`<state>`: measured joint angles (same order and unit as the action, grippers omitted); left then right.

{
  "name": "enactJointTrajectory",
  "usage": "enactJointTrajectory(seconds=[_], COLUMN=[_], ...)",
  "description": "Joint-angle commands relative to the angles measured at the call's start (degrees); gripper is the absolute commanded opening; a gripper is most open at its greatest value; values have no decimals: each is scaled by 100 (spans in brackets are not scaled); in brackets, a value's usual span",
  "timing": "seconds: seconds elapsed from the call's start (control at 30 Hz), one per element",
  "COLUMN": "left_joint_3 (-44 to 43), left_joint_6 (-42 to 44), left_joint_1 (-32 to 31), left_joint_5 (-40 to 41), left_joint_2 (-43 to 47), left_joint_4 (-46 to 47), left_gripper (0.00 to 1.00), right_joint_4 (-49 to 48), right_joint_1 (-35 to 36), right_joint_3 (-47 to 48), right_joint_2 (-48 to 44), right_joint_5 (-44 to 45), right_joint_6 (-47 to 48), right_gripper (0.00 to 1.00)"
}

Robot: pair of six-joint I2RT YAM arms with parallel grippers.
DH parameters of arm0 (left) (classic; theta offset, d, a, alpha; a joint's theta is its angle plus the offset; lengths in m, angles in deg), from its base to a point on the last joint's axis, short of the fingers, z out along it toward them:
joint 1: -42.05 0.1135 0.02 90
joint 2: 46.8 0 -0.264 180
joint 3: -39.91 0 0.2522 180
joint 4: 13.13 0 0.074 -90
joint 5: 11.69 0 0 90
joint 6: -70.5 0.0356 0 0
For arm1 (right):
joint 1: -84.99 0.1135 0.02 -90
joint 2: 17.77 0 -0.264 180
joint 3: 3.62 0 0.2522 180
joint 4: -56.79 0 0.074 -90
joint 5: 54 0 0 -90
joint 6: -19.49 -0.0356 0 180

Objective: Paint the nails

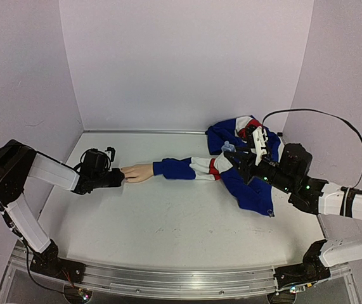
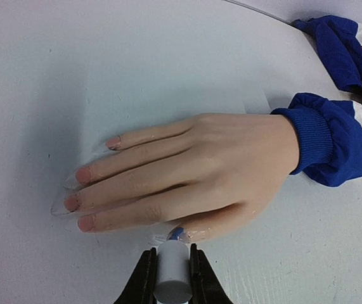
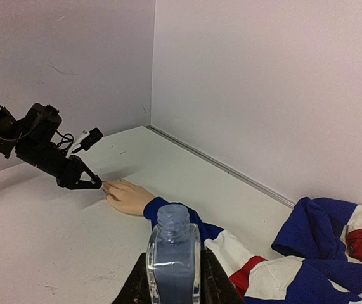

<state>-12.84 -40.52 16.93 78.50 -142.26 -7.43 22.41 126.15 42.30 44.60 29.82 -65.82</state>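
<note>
The pale mannequin hand (image 2: 219,158) lies palm down on the white table, with a blue cuff (image 2: 323,142) at its wrist. Its fingertip nails (image 2: 82,175) look pinkish. My left gripper (image 2: 172,254) is shut on a white cylindrical brush cap (image 2: 173,272). The cap's blue brush tip (image 2: 176,234) touches the thumb's end. The top view shows the left gripper (image 1: 117,178) at the hand's fingertips (image 1: 137,172). My right gripper (image 3: 174,269) is shut on an uncapped clear bottle (image 3: 173,250) of blue polish, held upright above the sleeve (image 1: 190,168).
A blue, white and red jacket (image 1: 247,187) lies crumpled at the right, under my right arm (image 1: 295,168). Pale walls (image 1: 187,63) close the table at the back and sides. A metal rail (image 1: 168,278) runs along the near edge.
</note>
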Motion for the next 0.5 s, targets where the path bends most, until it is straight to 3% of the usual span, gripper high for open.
enactJointTrajectory(seconds=[0.0, 0.47], left_joint_3=[18, 221], left_joint_6=[-8, 45], left_joint_1=[-10, -10], left_joint_5=[213, 425], left_joint_2=[115, 425], left_joint_4=[163, 90], left_gripper=[0, 0], right_joint_4=[-486, -486], right_joint_1=[-21, -21], right_joint_3=[80, 89], right_joint_2=[-57, -49], right_joint_5=[-47, -49], right_joint_6=[-38, -38], right_gripper=[0, 0])
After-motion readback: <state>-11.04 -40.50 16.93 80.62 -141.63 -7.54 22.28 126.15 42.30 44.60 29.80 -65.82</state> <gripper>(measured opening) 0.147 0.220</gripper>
